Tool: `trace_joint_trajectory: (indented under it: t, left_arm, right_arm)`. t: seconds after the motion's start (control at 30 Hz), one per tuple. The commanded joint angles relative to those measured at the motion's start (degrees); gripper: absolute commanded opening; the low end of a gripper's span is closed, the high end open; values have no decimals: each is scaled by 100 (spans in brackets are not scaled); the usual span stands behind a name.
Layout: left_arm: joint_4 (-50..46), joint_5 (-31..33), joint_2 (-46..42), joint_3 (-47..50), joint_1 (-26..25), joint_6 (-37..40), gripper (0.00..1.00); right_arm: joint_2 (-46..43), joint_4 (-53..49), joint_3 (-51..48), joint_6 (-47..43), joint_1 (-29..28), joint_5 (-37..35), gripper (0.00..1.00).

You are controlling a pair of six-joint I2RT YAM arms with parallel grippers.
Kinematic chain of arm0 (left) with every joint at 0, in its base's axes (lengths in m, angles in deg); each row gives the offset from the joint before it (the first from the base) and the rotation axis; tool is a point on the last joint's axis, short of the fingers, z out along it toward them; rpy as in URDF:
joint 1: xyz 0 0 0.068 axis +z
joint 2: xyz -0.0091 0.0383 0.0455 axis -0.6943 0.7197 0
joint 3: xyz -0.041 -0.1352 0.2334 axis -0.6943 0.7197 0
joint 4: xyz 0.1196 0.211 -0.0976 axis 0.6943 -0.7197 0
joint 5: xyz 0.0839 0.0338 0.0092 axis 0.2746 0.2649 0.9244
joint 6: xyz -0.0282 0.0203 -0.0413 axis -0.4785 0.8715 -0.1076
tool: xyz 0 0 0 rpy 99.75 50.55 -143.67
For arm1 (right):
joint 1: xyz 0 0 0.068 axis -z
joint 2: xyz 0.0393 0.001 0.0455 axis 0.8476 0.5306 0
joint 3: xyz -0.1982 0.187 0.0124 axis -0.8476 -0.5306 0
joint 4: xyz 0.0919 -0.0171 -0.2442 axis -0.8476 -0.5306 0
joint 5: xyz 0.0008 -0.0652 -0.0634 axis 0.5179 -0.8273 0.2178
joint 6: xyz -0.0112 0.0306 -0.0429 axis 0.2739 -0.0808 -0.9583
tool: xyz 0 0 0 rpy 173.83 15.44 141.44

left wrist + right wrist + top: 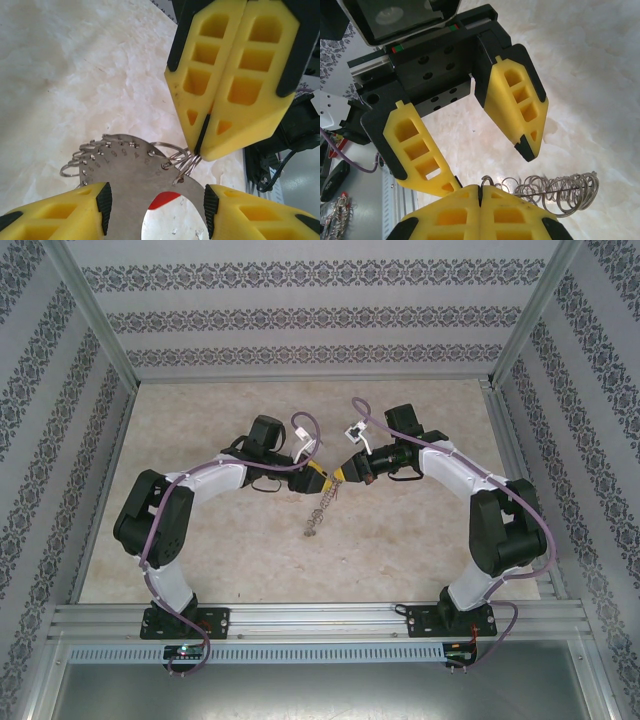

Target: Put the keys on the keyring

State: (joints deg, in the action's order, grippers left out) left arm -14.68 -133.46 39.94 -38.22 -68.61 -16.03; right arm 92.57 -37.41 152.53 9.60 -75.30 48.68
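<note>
Keyring [125, 165] is a flat grey hoop with stamped holes round the rim and wire loops [560, 192] fanning from 9 to 2 o'clock. The key [165, 200], red head showing, sits at 12 o'clock of the hoop's opening. From above, the keyring dangles edge-on toward 7 o'clock.

**Patterned Walls, Pale Marbled Table**

Wallpaper [320, 310] with grey floral bands covers the back and side walls. Bare aluminium posts [93, 315] stand at the corners. The cream, marbled tabletop [200, 550] is evenly lit, and a ribbed metal rail [320, 618] runs along its near edge.
</note>
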Motion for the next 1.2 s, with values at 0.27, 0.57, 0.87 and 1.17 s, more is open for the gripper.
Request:
trace_joint_trajectory:
  t: [0.27, 0.57, 0.87, 1.17]
  left_arm:
    - [422, -298, 83, -274, -13, -103, 49]
    - [336, -528, 203, -402, -37, -67, 41]
    - [277, -615, 272, -404, -76, -3, 29]
    - [161, -672, 285, -422, -98, 94, 13]
  right_arm:
    - [56, -61, 117, -173, 10, 246, 0]
    - [73, -61, 136, -181, -11, 220, 0]
    - [80, -35, 118, -173, -6, 202, 0]
    - [64, -2, 102, -159, -7, 151, 0]
